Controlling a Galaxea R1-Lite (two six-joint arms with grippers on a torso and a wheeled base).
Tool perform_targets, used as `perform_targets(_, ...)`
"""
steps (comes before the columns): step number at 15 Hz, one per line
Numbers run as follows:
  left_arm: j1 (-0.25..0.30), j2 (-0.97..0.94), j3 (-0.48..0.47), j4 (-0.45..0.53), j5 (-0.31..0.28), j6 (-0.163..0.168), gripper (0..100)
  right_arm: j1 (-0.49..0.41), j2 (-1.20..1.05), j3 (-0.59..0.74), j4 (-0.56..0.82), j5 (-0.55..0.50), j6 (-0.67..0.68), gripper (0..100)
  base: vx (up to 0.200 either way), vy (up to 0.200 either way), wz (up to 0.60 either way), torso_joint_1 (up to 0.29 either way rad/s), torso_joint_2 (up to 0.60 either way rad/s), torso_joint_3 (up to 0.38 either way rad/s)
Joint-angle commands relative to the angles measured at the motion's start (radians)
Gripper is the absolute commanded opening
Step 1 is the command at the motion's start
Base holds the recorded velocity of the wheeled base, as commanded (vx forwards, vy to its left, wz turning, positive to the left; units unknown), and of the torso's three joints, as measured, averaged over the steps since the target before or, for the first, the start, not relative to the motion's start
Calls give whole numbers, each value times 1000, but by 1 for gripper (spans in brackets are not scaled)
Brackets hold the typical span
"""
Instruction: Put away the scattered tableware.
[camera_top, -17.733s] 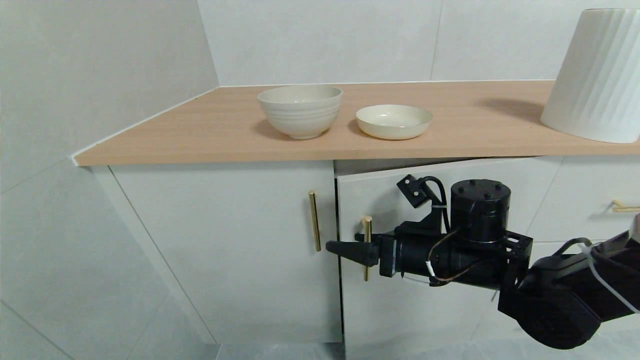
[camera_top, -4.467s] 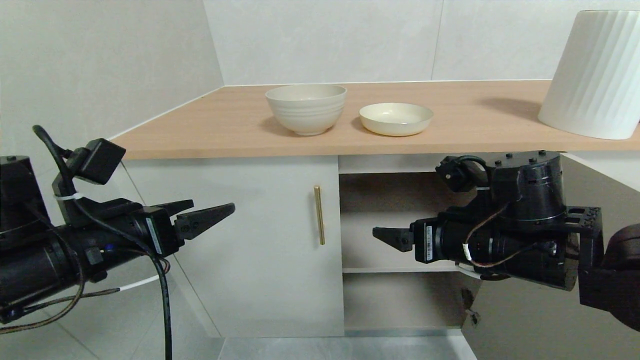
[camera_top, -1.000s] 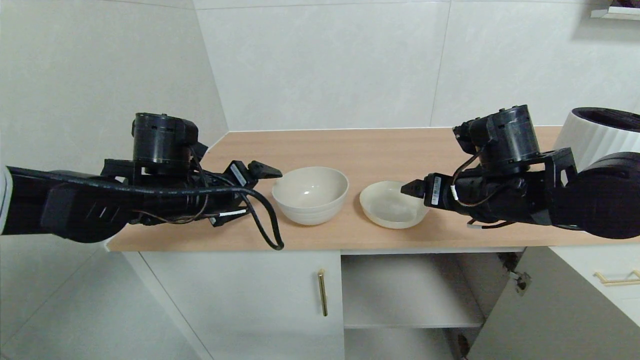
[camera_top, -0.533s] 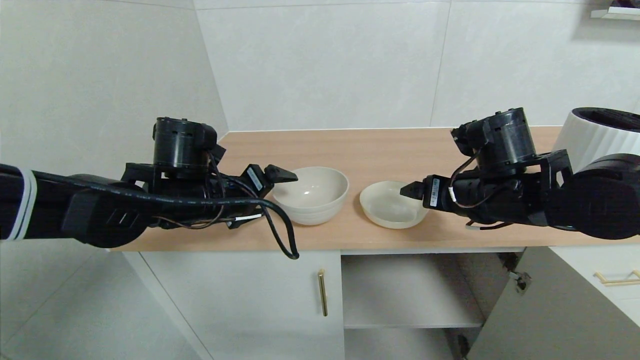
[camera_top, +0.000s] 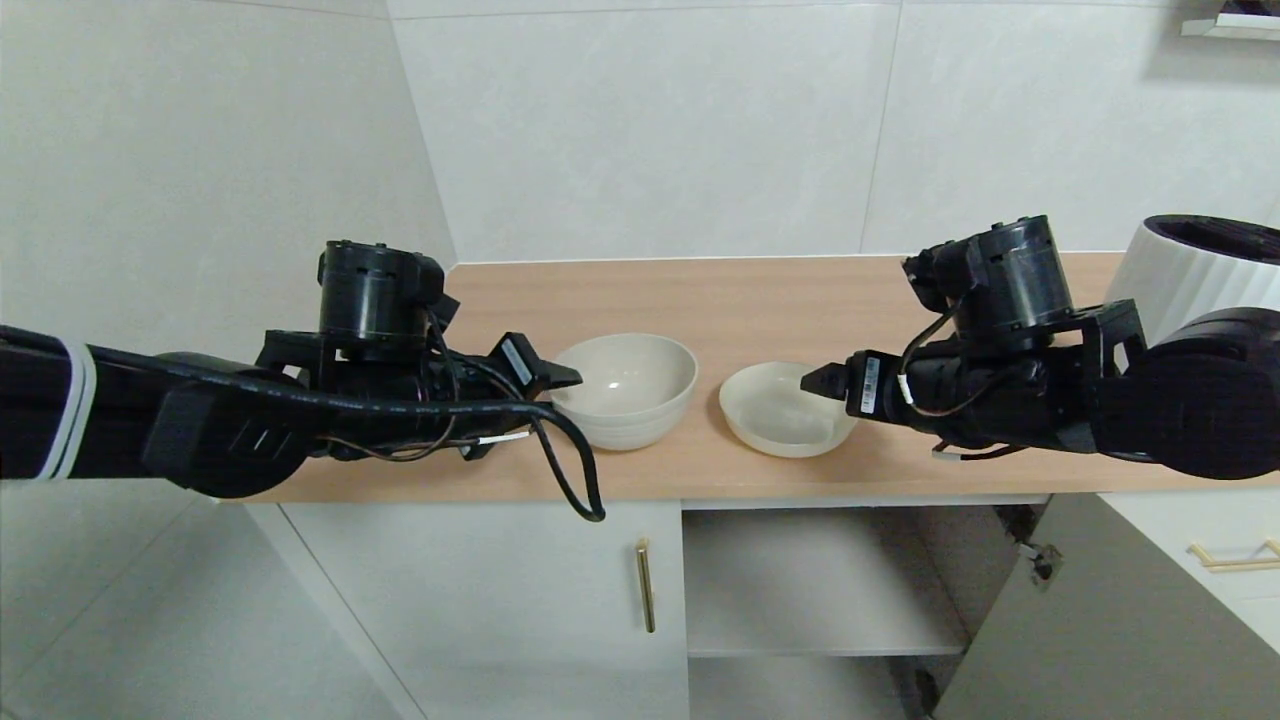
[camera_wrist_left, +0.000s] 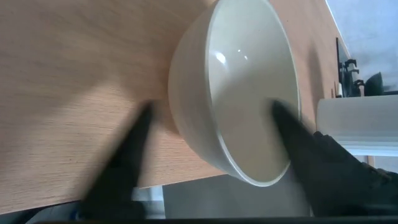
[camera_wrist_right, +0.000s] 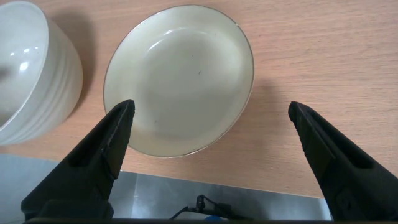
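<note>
Saw light wooden countertop along tiled wall. Below it, white cabinet, right door swung open onto inner shelf. Noted tall white ribbed container at counter's right end. Found deep cream ribbed bowl upright near front edge. Found shallow cream dish just beside it on the right, small gap between. Caught left gripper at bowl's left rim, fingers spread, one outside the wall, one inside. Possibly touching, too blurred in wrist view to confirm. Caught right gripper at dish's right rim, fingers wide apart either side of the rim, not clamped on it. Spotted slim brass handle on cabinet's shut side.
</note>
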Motion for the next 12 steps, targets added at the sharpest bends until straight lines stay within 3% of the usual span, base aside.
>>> perform_targets(1,0,-4,-1,-1,0,-1,0,0,-1,0,0,-1,0,100,0,0,0,0,0,0)
perform_targets(7,8,-23,-2,-1,1,-1,0,0,13,-2,0,-24,-5,100,0,0,0,0,0,0)
perform_targets(12,8,-26,-2,-1,1,-1,0,-5,125,-51,0,-143,-8,100,0,0,0,0,0,0)
